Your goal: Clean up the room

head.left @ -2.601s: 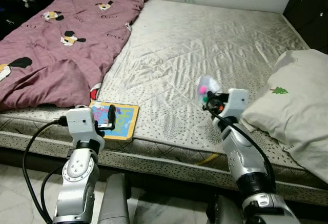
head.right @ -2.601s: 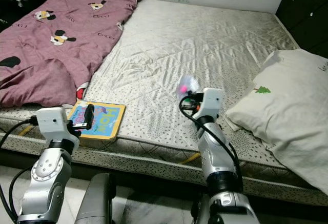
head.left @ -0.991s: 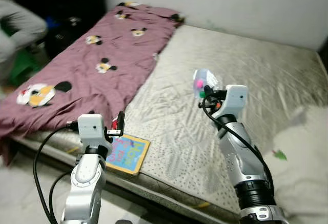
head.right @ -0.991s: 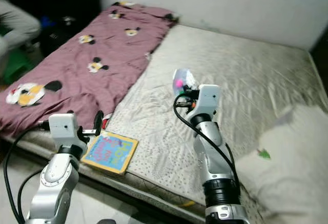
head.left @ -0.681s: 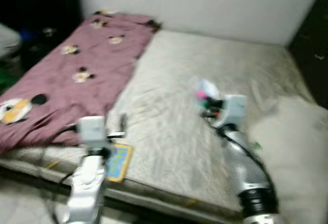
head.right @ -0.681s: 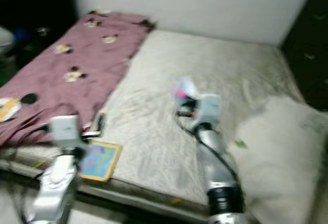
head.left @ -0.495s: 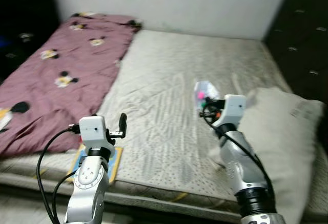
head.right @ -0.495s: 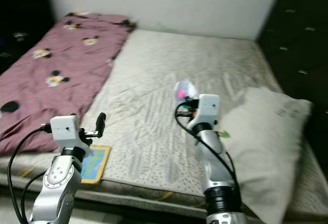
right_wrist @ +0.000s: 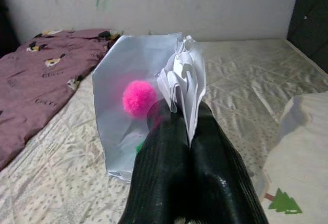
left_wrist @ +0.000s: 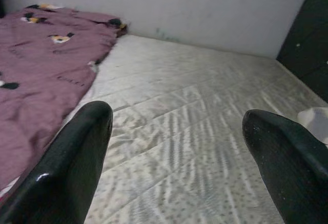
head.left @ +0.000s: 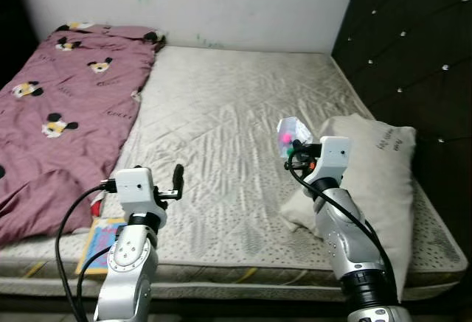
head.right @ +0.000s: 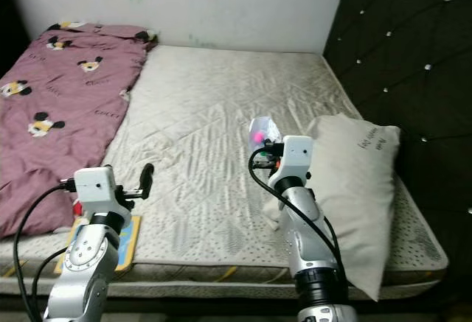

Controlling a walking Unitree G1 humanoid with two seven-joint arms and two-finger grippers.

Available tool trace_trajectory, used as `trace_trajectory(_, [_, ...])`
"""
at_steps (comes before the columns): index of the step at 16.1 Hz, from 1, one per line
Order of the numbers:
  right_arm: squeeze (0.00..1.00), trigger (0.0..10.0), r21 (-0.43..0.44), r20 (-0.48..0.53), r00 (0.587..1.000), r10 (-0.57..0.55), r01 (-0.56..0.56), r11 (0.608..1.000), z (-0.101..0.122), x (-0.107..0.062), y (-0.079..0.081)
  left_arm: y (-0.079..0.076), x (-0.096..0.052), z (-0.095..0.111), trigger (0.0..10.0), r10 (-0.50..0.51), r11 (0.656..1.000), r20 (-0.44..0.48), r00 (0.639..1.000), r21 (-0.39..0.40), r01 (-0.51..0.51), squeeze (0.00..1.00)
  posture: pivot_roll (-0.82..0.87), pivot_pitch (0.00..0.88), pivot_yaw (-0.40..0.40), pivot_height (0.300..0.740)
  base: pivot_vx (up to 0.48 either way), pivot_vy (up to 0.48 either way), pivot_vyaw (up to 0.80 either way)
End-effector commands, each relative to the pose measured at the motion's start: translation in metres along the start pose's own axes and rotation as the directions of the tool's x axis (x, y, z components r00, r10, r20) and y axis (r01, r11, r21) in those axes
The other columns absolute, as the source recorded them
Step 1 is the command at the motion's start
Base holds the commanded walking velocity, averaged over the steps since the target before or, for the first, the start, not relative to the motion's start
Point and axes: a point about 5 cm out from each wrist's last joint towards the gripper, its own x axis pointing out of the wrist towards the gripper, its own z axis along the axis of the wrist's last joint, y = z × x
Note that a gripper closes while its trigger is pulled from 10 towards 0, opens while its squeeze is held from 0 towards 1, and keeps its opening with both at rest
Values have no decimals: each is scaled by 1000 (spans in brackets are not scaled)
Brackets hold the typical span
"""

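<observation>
Right gripper (right_wrist: 187, 126) pinches a crinkled clear plastic bag (right_wrist: 130, 126) holding a fuzzy pink pompom (right_wrist: 139, 98) above the quilted mattress (head.left: 243, 108); left gripper (left_wrist: 177, 147) gapes apart.

Both silver arms are bent and raised in front of the body. The left gripper (head.left: 177, 177) points forward, its black fingers (left_wrist: 77, 162) spread wide apart. The right gripper (right_wrist: 177, 116), held higher and further right, has its fingers pressed together, pinching a bag (right_wrist: 133, 116).

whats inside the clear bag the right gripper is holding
The clear bag, pinched shut in the right gripper, shows a pink pom-pom and a speck of green; the fingers cover its lower part.
</observation>
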Motion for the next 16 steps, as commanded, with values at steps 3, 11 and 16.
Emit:
trace_trajectory(3, [0,10000,-3,-8,1000,16,-16,1000,1,2,4,2,1,2,10000,-2,1000,-3,1000,11,2,0,27,0,-34,740,0,289,0])
trace_trajectory(11, [0,10000,-18,-16,999,41,-42,999,-1,5,7,2,3,2,10000,6,1000,1,1000,17,-6,0,38,0,-44,740,0,420,-360])
trace_trajectory(16, [0,10000,-19,-15,999,36,-36,999,-1,6,7,3,3,2,10000,-1,1000,-2,1000,24,1,0,38,0,-36,740,0,480,0])
